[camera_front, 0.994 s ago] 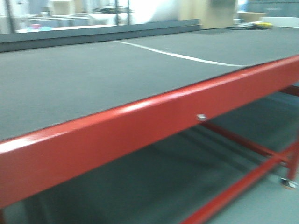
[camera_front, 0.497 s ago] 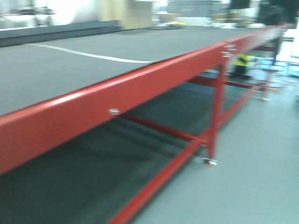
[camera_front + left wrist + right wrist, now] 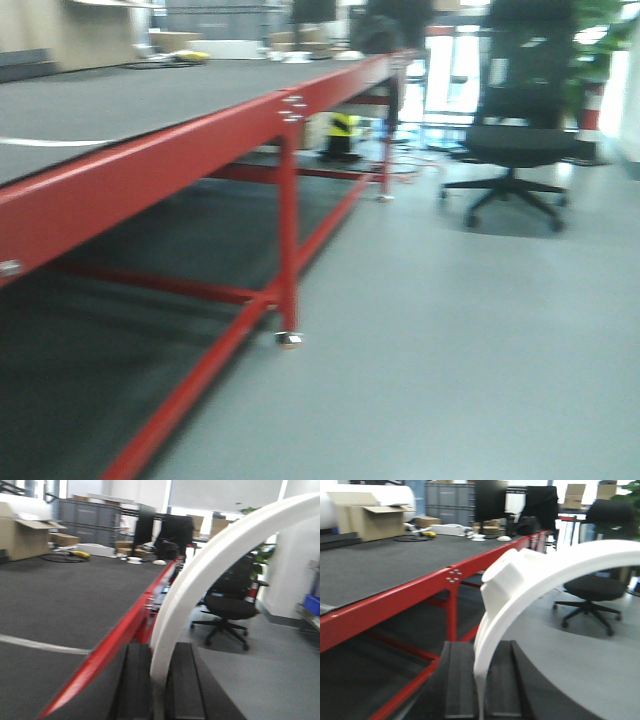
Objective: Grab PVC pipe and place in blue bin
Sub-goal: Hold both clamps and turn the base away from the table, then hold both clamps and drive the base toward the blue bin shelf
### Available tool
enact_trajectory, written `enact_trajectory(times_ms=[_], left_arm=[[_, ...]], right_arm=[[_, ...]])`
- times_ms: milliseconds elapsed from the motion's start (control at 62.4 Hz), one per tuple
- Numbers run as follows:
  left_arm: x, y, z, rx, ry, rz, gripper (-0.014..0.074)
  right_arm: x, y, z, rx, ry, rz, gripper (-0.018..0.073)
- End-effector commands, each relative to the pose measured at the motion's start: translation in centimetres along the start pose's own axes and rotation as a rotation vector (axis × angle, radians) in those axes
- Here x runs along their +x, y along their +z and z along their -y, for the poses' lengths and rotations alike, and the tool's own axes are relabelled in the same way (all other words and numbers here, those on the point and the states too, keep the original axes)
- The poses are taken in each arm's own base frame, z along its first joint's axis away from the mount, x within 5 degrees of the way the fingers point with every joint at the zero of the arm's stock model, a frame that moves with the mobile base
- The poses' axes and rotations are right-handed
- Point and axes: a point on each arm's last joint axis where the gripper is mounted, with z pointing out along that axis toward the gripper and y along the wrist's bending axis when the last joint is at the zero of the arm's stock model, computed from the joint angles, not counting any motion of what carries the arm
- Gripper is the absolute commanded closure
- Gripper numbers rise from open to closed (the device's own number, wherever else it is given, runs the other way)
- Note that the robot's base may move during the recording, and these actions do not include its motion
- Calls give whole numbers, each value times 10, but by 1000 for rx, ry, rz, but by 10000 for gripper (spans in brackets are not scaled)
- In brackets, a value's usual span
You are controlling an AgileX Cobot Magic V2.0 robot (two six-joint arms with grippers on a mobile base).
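- The long red-framed, grey-topped table (image 3: 150,160) is set at the left, on the grey floor (image 3: 450,350).
- The black swivel office chair (image 3: 515,150) is placed right of its far end.

The setting looks like an industrial lab or workshop with office furniture in it. A very long red steel-framed table (image 3: 200,140) topped with dark grey matting runs down a bare grey floor (image 3: 450,350), standing on small feet. Open cardboard boxes (image 3: 22,537), grey storage cabinets (image 3: 90,522) and dark monitors (image 3: 490,500) crowd the far end, and a black swivel office chair (image 3: 515,150) stands beside a leafy plant (image 3: 590,40).
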Motion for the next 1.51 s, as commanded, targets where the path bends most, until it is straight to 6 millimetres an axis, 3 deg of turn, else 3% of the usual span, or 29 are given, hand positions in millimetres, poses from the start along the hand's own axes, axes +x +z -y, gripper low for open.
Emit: enact_trajectory(times_ms=[0,1491], left_arm=[[-4,-1,0,-3,-6,39,707],[-4,-1,0,-3,-6,39,707]], right_arm=[[-2,-1,0,0,-17,27,727],[-2,-1,0,0,-17,27,727]])
